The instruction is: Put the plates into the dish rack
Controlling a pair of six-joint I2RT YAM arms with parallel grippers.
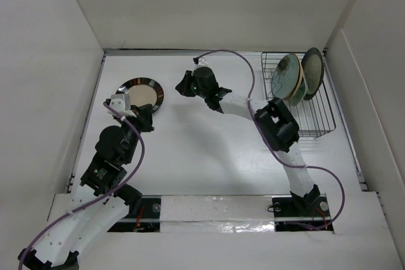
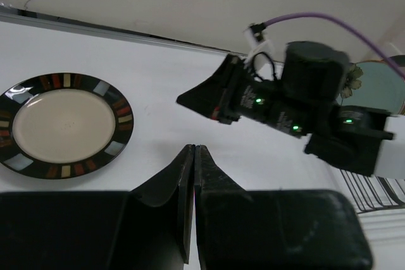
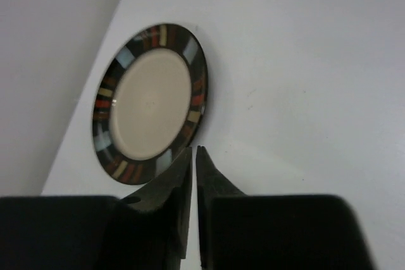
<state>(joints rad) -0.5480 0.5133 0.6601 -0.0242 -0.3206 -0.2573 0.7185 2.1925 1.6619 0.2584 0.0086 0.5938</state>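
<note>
A cream plate with a dark striped rim lies flat on the white table at the back left; it also shows in the left wrist view and the right wrist view. The dark wire dish rack stands at the back right with plates upright in it: a celadon green one, a pale one and a dark-rimmed one. My left gripper is shut and empty just beside the striped plate's near right. My right gripper is shut and empty, right of that plate.
White walls close in the table at the back and both sides. The right arm stretches across the middle from the rack's side, its wrist showing at the upper right of the left wrist view. A purple cable loops above it.
</note>
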